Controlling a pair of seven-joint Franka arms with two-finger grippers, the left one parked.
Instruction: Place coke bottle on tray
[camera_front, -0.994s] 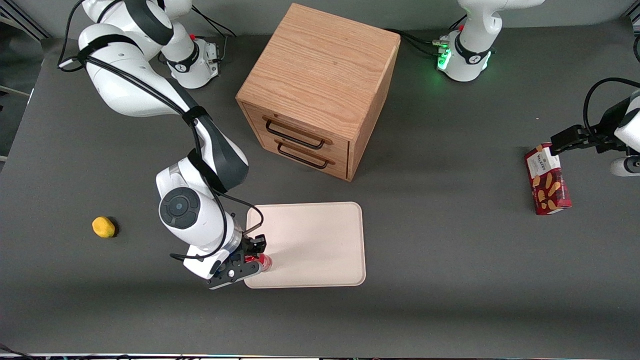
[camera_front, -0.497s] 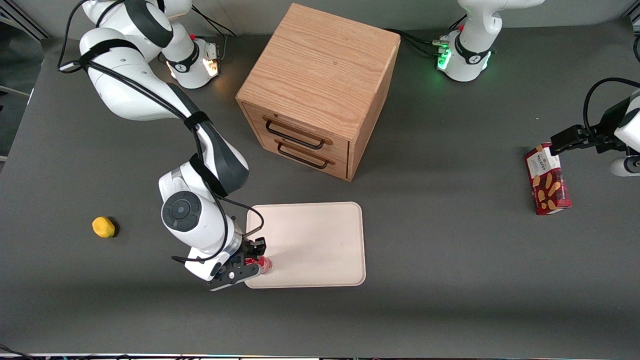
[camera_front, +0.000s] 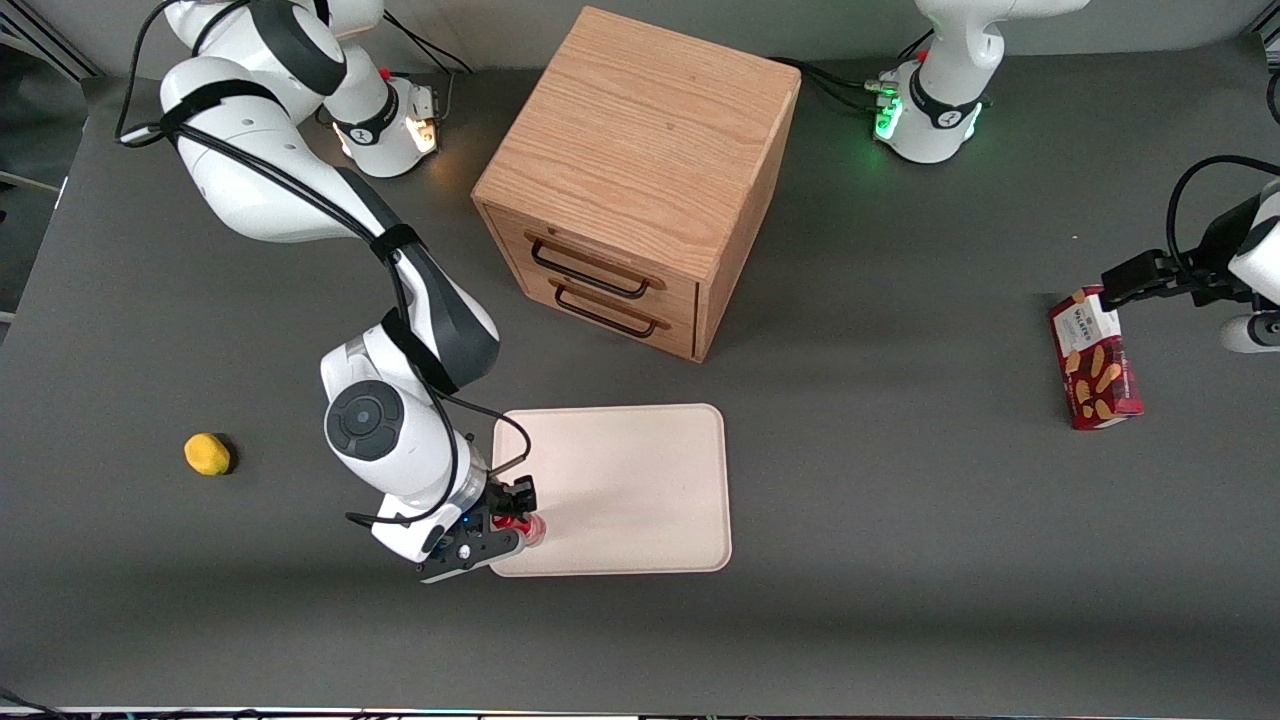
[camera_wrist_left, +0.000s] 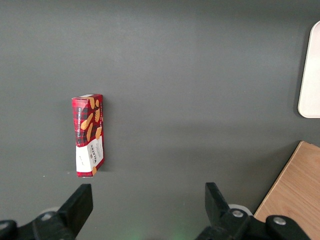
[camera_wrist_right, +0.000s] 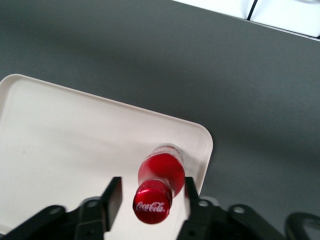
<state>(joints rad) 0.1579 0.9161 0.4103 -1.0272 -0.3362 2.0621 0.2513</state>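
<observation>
On the dark grey counter (camera_front: 900, 520), going from the working arm's end toward the parked arm's, lie a small yellow lemon-like lump (camera_front: 207, 454), the working arm with its black end effector (camera_front: 507, 518), a flat pale cream rectangular tray (camera_front: 640, 480) with rounded corners, a wooden two-drawer cabinet (camera_front: 630, 175) farther from the front camera than the tray, and a red snack box (camera_front: 1094, 360).

The task looks nearly finished. The small red coke bottle (camera_wrist_right: 160, 182) with its red cap stands upright on the tray (camera_wrist_right: 70, 145), close to one rounded corner and near the rim, on the tray's working-arm end and its edge nearer the front camera. In the right wrist view its base appears to rest on the cream surface, though whether its full weight is down cannot be told for certain.

The end effector (camera_wrist_right: 152, 197) sits directly over the bottle, with one black finger on each side of the neck just below the cap. A sliver of tray shows between each finger and the red body, so the fingers appear spread apart and released rather than clamped, with the bottle (camera_front: 528, 524) standing free between them.

Judging from this, what remains is to lift the end effector straight up clear of the cap without brushing it, since the bottle is narrow and stands close to the tray's rim.
</observation>
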